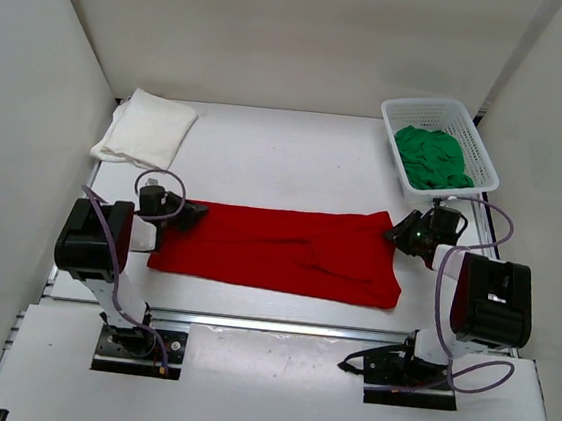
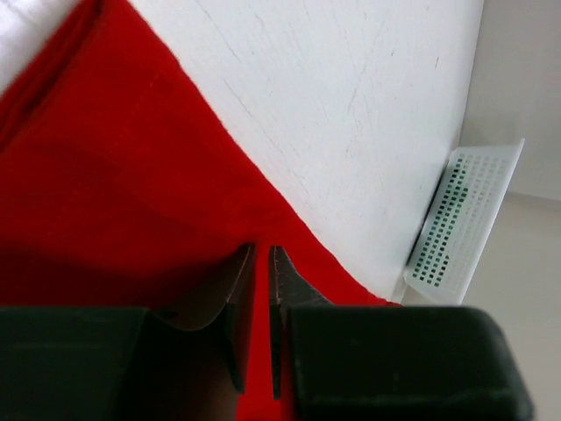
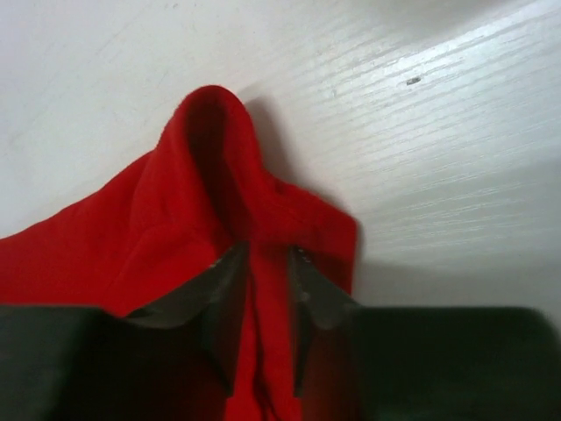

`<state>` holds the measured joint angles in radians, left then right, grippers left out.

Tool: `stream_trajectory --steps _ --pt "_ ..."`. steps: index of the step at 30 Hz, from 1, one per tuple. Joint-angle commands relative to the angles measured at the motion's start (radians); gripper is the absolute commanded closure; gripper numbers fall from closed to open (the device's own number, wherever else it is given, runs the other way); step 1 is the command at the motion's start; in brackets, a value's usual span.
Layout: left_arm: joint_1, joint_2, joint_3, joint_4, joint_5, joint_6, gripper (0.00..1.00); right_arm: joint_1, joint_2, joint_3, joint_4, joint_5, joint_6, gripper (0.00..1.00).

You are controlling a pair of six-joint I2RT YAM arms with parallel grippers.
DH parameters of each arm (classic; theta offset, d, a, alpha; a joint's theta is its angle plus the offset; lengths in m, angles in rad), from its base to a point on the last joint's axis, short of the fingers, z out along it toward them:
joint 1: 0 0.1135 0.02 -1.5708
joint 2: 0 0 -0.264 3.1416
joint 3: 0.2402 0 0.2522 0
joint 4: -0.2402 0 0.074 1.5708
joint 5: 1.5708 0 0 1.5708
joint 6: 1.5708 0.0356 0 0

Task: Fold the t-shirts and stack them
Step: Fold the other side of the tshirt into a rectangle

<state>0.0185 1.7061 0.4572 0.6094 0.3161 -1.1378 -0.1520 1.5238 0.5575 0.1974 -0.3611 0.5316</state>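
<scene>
The red t-shirt (image 1: pixel 277 250) is looking like soft matt cloth, a little fuzzy. The table (image 1: pixel 286 161) is showing a white matt surface (fine grain, thin scratches). The basket (image 1: pixel 423 103), upper right, is looking like plastic mesh.

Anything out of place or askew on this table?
Nothing damaged. The green t-shirt sits crumpled in the basket, and the red t-shirt puckers into a peak where the right gripper is slightly open at its end.

Two arms, left arm (image 1: pixel 92 239) and right arm (image 1: pixel 493 301): white links, boxy black housings. Grey-purple cables (image 1: pixel 161 172) loop along each. Black base plates (image 1: pixel 139 349). Left claw (image 2: pixel 261 256), right claw (image 3: pixel 267 260): dark tapered fingers, matte black blocks.
</scene>
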Motion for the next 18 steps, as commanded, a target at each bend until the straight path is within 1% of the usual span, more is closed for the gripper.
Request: stream_trajectory --steps 1,2,3,4,6,8,10,11,13,14,16,17,18 --pt "-0.005 -0.069 -0.022 0.023 -0.008 -0.017 0.76 0.003 -0.039 0.027 0.008 0.004 -0.01 0.74" --pt "-0.005 -0.097 -0.014 0.02 -0.015 -0.014 0.76 0.012 -0.077 0.035 -0.015 0.022 -0.015 0.72" --pt "-0.049 -0.124 -0.008 0.013 -0.012 -0.014 0.75 0.023 -0.103 0.036 -0.045 0.049 -0.021 0.71" --pt "-0.058 -0.147 -0.011 -0.005 -0.02 -0.001 0.74 0.043 -0.128 0.051 -0.064 0.065 -0.037 0.71" --pt "-0.112 -0.203 0.026 -0.051 -0.037 0.026 0.73 0.083 -0.203 0.07 -0.13 0.135 -0.056 0.7" --pt "-0.153 -0.25 0.04 -0.091 -0.054 0.071 0.72 0.146 -0.253 0.073 -0.173 0.183 -0.077 0.73" --pt "-0.23 -0.299 0.044 -0.138 -0.069 0.11 0.72 0.23 -0.286 0.065 -0.217 0.205 -0.084 0.88" --pt "-0.247 -0.31 0.041 -0.163 -0.075 0.124 0.71 0.28 -0.289 0.055 -0.222 0.217 -0.079 0.93" --pt "-0.325 -0.332 0.035 -0.187 -0.077 0.15 0.71 0.356 -0.252 0.045 -0.234 0.215 -0.07 0.97" --pt "-0.339 -0.341 0.031 -0.192 -0.086 0.156 0.71 0.38 -0.24 0.045 -0.225 0.215 -0.062 0.98" --pt "-0.406 -0.356 -0.015 -0.171 -0.072 0.151 0.71 0.439 -0.147 0.057 -0.217 0.218 -0.053 0.98" --pt "-0.417 -0.362 -0.029 -0.172 -0.071 0.154 0.71 0.456 -0.122 0.079 -0.217 0.215 -0.061 0.99" --pt "-0.437 -0.373 -0.044 -0.174 -0.065 0.159 0.72 0.459 -0.064 0.105 -0.216 0.202 -0.058 0.98"
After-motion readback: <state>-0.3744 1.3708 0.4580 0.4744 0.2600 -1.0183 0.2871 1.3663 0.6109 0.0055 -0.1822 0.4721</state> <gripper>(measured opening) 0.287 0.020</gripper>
